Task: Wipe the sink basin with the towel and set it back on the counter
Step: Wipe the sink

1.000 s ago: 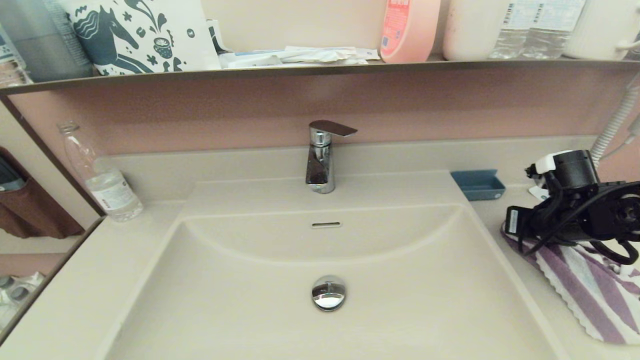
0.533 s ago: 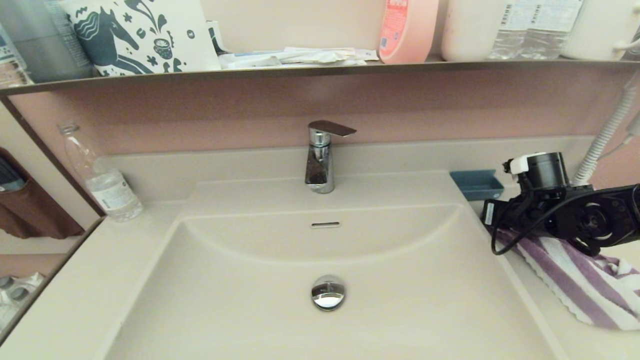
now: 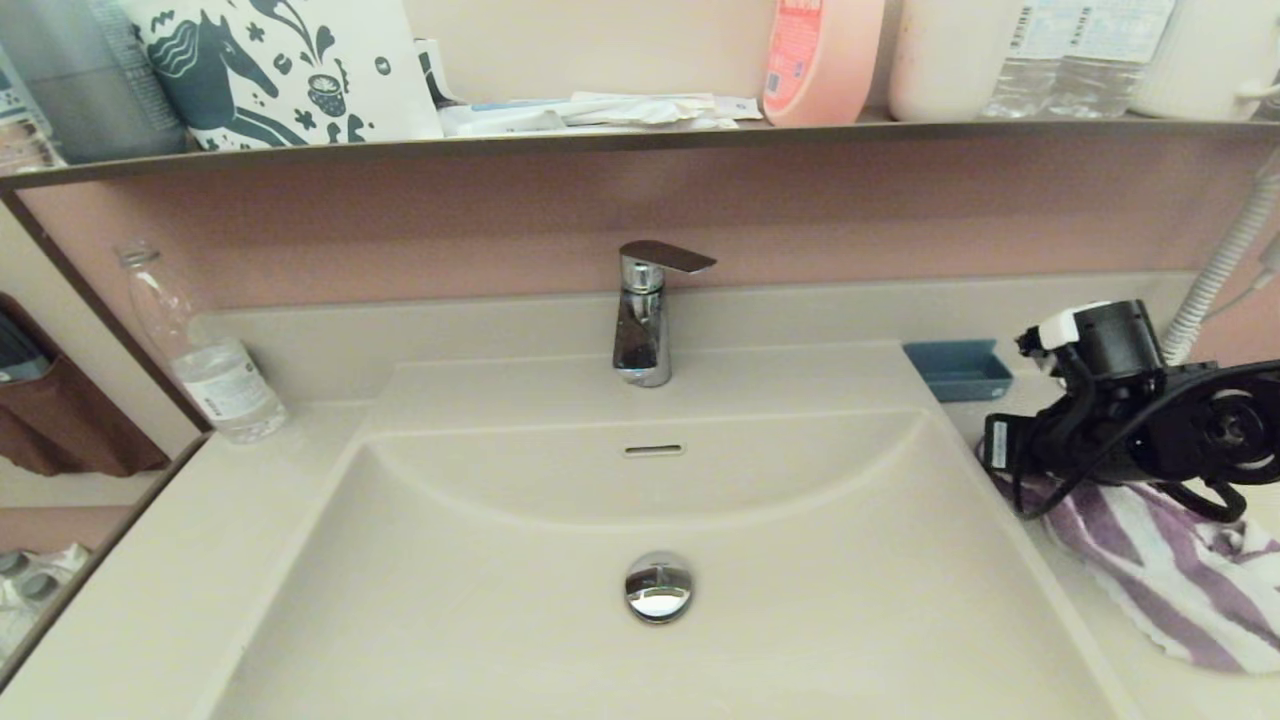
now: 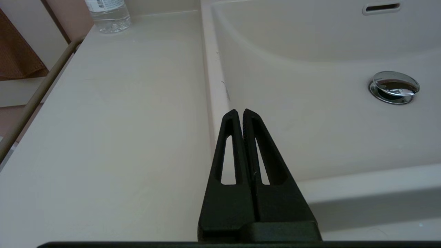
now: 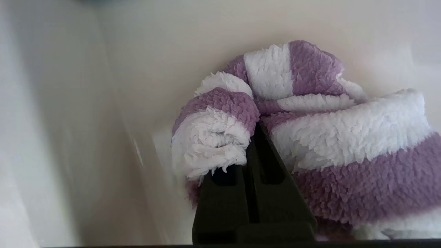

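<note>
The purple-and-white striped towel lies bunched on the counter to the right of the sink basin. My right gripper presses down into the towel's left end, next to the basin's right rim. In the right wrist view its fingers are shut on a fold of the towel, with the tips buried in the pile. My left gripper is shut and empty. It hovers over the basin's left rim, with the drain plug off to one side. The head view does not show it.
A chrome faucet stands behind the basin. A small blue tray sits just behind my right arm, and a coiled cord hangs at the far right. A clear bottle stands at the back left. The shelf above carries bottles and a bag.
My right gripper swung left towards the basin, then eased back right. The towel came along with it and shifted only a little. The left gripper has not moved.
</note>
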Controlling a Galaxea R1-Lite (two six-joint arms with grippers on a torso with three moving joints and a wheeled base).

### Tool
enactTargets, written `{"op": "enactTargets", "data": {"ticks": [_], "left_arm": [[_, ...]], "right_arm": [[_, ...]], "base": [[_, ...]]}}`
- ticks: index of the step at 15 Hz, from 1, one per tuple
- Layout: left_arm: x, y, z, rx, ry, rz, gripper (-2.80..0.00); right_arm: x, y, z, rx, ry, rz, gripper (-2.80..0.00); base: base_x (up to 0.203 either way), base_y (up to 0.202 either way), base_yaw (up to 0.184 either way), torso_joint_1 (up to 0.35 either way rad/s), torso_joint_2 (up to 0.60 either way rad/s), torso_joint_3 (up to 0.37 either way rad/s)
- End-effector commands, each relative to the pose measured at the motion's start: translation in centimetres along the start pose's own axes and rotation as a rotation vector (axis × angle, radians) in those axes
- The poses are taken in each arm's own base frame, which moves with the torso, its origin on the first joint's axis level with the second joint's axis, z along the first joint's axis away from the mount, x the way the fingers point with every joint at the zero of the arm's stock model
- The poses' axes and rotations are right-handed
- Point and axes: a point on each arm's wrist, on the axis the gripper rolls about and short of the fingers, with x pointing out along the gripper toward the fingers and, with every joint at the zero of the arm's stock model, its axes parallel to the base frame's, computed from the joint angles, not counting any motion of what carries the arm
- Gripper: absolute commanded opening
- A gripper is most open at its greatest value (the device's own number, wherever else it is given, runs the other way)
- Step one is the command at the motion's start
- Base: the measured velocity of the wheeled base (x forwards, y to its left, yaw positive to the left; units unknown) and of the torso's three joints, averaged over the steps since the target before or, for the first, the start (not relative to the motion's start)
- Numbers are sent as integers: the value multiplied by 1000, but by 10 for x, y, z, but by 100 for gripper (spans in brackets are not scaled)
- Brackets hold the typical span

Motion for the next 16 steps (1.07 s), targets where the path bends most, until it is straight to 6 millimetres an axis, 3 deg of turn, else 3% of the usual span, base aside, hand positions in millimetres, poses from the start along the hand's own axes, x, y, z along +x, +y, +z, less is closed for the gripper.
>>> {"op": "enactTargets", "data": {"ticks": [1, 5, 10, 13, 16], "left_arm": [[0, 0, 0, 0, 3, 1, -280], [0, 0, 0, 0, 2, 0, -280], [0, 0, 0, 0, 1, 1, -280], [0, 0, 0, 0, 2, 0, -280], [0, 0, 0, 0, 3, 0, -280]], "right_arm": [[-12, -12, 0, -14, 35, -36, -280], [-40, -39, 7, -4, 28, -76, -280], [-78, -101, 13, -16, 45, -210, -280], [-110, -144, 0, -12, 123, -295, -280], [-125, -181, -12, 5, 177, -351, -280]], "base": [[0, 0, 0, 0, 0, 0], [0, 0, 0, 0, 0, 0], [0, 0, 0, 0, 0, 0], [0, 0, 0, 0, 0, 0], [0, 0, 0, 0, 0, 0]]}}
